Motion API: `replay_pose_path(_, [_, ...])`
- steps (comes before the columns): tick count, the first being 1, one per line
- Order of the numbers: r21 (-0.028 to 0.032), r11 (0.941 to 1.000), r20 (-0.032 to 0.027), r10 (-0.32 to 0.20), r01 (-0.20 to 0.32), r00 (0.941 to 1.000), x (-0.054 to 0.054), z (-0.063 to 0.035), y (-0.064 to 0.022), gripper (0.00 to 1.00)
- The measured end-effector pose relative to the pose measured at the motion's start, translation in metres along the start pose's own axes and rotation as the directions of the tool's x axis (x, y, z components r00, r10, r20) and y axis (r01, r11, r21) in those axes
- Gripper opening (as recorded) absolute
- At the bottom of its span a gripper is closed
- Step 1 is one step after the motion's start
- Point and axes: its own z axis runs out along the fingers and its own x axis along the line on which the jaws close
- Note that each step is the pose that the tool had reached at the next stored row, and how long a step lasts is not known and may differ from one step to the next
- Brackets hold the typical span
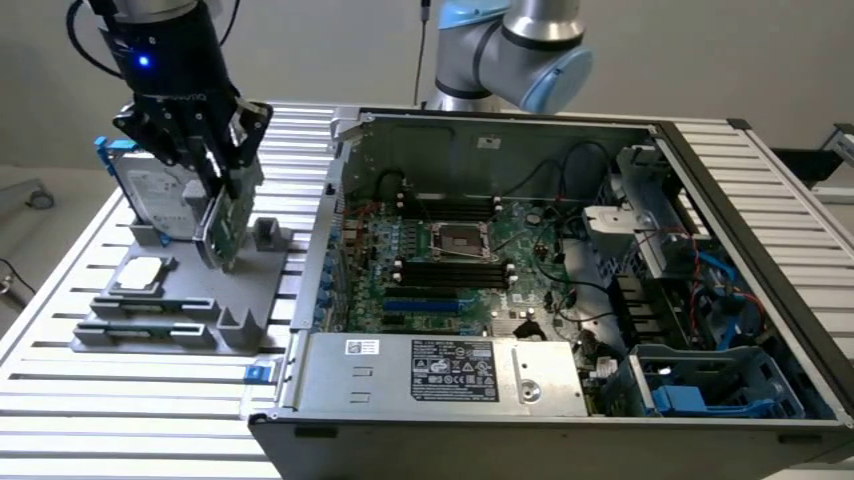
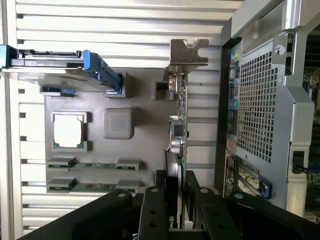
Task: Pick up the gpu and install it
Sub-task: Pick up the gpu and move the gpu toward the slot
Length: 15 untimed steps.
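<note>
Pick-up stage: the gripper pinches the gpu by its top edge. The card hangs upright above the grey holder, just beside the hard drive. I'd say any lift wants a straight, untilted pull.

Hardly any wording can be read anywhere. The large black label on the silver power supply box carries rows of fine print and small marks, all too small to make out. The smaller white sticker beside it bears dark print, equally unreadable.
</note>
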Motion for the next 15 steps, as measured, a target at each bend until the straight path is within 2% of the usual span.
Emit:
replay_pose_path(6, [-0.0093,0.9999,-0.0004,-0.013,0.013,0.9999,-0.014,-0.0267,-0.002,0.27])
replay_pose_path(9, [-0.0102,0.9998,-0.0016,-0.015,0.015,0.9999,-0.027,-0.0378,-0.0029,0.27])
replay_pose_path(15, [-0.0103,0.9998,-0.0062,-0.015,0.015,0.9999,-0.054,-0.0529,-0.0058,0.27])
